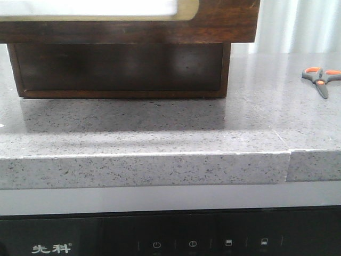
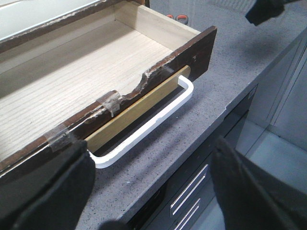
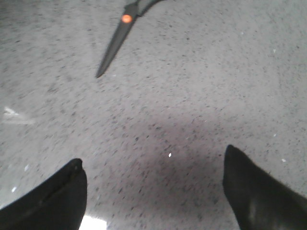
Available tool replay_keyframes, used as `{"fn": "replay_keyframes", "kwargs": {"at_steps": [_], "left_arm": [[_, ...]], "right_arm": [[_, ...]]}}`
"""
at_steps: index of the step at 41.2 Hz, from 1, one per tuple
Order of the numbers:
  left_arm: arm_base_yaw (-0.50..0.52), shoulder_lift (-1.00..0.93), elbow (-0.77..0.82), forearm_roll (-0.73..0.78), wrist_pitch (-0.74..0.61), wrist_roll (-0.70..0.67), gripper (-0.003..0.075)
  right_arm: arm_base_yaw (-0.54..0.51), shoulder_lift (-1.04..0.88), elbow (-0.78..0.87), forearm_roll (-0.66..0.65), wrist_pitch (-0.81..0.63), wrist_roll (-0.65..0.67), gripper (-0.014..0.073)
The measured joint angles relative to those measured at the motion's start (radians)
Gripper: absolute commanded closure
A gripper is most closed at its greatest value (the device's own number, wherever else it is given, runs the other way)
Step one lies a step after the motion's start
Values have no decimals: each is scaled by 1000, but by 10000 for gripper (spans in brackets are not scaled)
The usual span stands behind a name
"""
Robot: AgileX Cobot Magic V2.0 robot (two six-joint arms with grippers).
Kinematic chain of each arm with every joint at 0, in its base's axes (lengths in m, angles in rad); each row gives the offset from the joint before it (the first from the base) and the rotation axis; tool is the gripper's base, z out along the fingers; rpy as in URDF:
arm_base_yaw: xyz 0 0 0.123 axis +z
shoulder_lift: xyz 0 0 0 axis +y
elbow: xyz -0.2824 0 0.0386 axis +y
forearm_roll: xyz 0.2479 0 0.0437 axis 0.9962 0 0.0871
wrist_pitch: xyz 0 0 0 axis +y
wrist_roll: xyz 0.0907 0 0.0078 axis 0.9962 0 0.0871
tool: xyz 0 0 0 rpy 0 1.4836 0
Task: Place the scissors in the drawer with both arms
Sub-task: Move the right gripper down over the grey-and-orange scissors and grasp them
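Front view: scissors [image 1: 321,77] lie at 3 o'clock of the pulled-out drawer [image 1: 128,21]. Right gripper [image 3: 153,191], spread empty, should move forward and descend over the scissors; left gripper [image 2: 148,191] likewise spread.

**Three cameras: one low in front, two on the wrists**

The front camera sits low, near the edge of the grey speckled countertop [image 1: 160,133], and looks forward and level over it. The drawer [image 1: 128,21] fills the upper part, very near. The scissors [image 1: 321,77] lie far to the right.

The left wrist camera looks down at an angle, from close above, into the open drawer [image 2: 96,72]; both views share this drawer and the countertop [image 2: 216,96].

The right wrist camera looks steeply down at the countertop [image 3: 192,96], near it. It shares the scissors [image 3: 115,43] with the front view.
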State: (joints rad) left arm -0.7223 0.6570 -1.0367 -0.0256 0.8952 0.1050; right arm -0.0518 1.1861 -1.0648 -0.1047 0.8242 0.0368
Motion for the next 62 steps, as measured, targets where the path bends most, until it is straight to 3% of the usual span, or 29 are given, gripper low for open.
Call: {"fn": "replay_keyframes", "kwargs": {"at_steps": [22, 36, 62], "left_arm": [[0, 0, 0, 0, 0, 0, 227], [0, 0, 0, 0, 0, 0, 227], [0, 0, 0, 0, 0, 0, 227]], "right_arm": [[-21, 482, -450, 163, 197, -47, -3], [-21, 706, -664, 166, 296, -54, 107], [-17, 912, -865, 174, 336, -58, 108]]}}
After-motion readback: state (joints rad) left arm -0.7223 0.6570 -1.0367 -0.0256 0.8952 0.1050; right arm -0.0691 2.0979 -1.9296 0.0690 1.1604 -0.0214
